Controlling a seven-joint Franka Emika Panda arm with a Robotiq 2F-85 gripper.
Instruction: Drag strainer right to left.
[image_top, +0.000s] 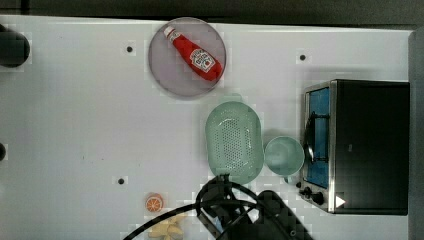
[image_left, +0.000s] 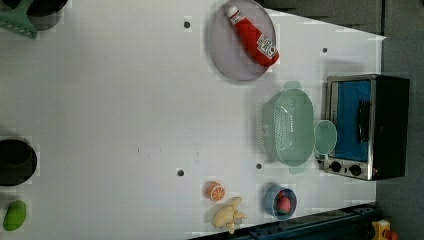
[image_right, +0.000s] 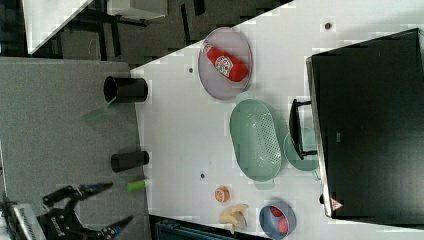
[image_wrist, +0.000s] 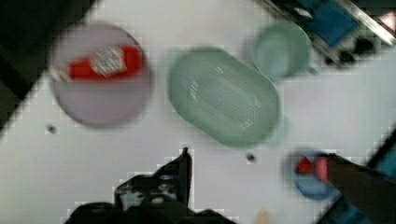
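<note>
- In the top view, a black cup (image_top: 11, 47) stood at the far left end of the white surface (image_top: 80, 125).
- Near the top view's bottom edge lay a small orange slice (image_top: 154, 202), with a yellow banana (image_top: 167, 227) just beside it.
- A round grey plate (image_top: 170, 75) sat near the top view's upper edge, and a red ketchup bottle (image_top: 196, 54) lay on it.
- The strainer (image_top: 234, 141) sat on the surface in the middle, to the top view's right of the plate. It was right side up, so its little holes showed.
- A small green cup (image_top: 283, 155) stood right next to the strainer, on the top view's right side of it.
- A black toaster oven (image_top: 372, 145) stood at the top view's far right, just past the cup.
- The robot arm (image_top: 225, 200) came in from the top view's bottom edge, near one end of the strainer.
- The fingers (image_right: 95, 188) were spread wide apart and held nothing. In the right view they showed well apart from the strainer.
</note>
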